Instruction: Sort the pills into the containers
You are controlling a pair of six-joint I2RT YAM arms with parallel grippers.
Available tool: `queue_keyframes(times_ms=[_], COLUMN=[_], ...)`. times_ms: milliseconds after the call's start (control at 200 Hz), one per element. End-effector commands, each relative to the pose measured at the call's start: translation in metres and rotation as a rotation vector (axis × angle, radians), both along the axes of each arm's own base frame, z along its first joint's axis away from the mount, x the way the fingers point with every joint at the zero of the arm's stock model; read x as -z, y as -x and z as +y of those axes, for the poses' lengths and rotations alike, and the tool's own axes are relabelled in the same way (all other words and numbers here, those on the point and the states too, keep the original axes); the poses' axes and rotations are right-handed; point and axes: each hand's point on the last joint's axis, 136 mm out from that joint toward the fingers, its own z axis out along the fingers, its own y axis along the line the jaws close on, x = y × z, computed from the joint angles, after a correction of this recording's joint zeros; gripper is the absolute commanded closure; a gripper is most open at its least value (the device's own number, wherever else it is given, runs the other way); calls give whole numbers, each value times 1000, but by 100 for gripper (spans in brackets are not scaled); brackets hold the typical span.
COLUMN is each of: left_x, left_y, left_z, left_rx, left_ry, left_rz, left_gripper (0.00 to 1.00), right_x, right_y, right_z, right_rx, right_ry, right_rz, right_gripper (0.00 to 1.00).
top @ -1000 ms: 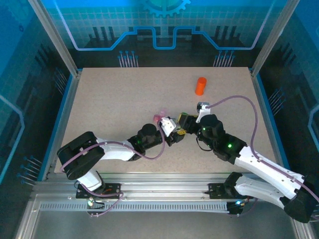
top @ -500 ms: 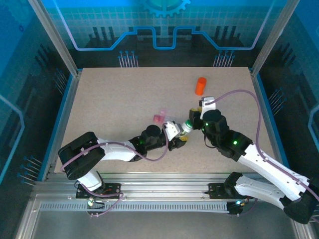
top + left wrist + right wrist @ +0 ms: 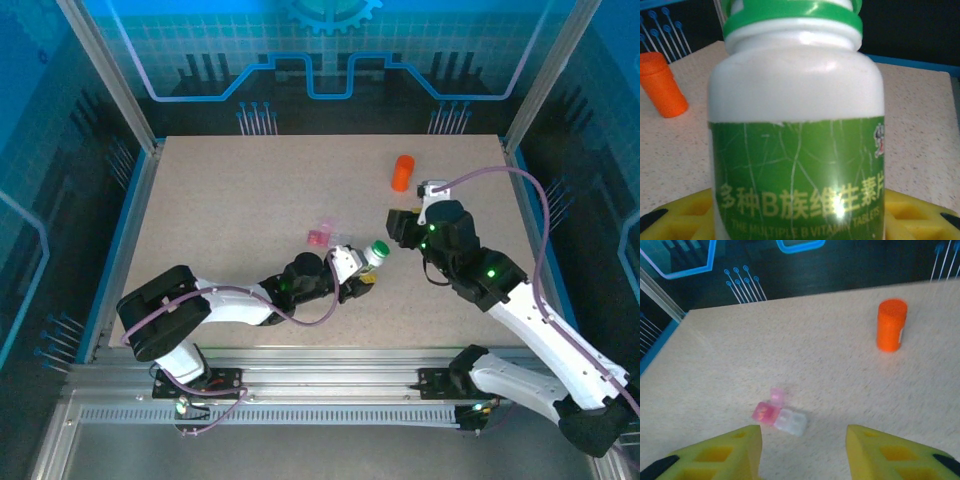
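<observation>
My left gripper (image 3: 360,274) is shut on a white bottle (image 3: 376,253) with a green label and green cap, held near the table's middle. In the left wrist view the bottle (image 3: 796,125) stands close up between yellow fingers (image 3: 677,215). The containers (image 3: 326,237) lie just up-left of it: a pink compartment with its lid up, joined to a colourless one. My right gripper (image 3: 398,226) hovers open to the right of the bottle, clear of it. In the right wrist view the containers (image 3: 778,416) lie ahead of the right gripper (image 3: 804,442). The pills are hidden.
An orange bottle (image 3: 402,172) stands upright at the back right of the table, also in the right wrist view (image 3: 891,325) and the left wrist view (image 3: 662,85). Blue-edged frame rails border the speckled table (image 3: 220,200).
My right gripper was at the bottle's cap, has let go, opened and drawn back up and to the right. The left gripper still holds the bottle in about the same place.
</observation>
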Motion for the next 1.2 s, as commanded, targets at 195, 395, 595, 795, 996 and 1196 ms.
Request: queue_keyframes(times_ms=[195, 395, 595, 795, 996, 1196], left_x=[-39, -45, -48, -47, -49, -45], left_y=[-28, -32, -32, -33, -33, -34], left_z=[1, 1, 1, -1, -3, -6], left_rx=[-138, -156, -159, -159, -151, -144], left_ry=[103, 132, 156, 156, 171, 158], left_rz=[-70, -70, -65, -63, -61, -53], left_gripper=[100, 100, 100, 100, 100, 100], right_x=[46, 56, 51, 48, 50, 41], right_y=[26, 19, 9, 5, 2, 2], right_z=[33, 40, 39, 44, 48, 50], right_rx=[-92, -68, -41, -50, -48, -37], right_ry=[-348, -434, -483, -502, -523, -513], right_rz=[230, 238, 175, 169, 173, 148], right_gripper=[39, 37, 46, 49, 50, 73])
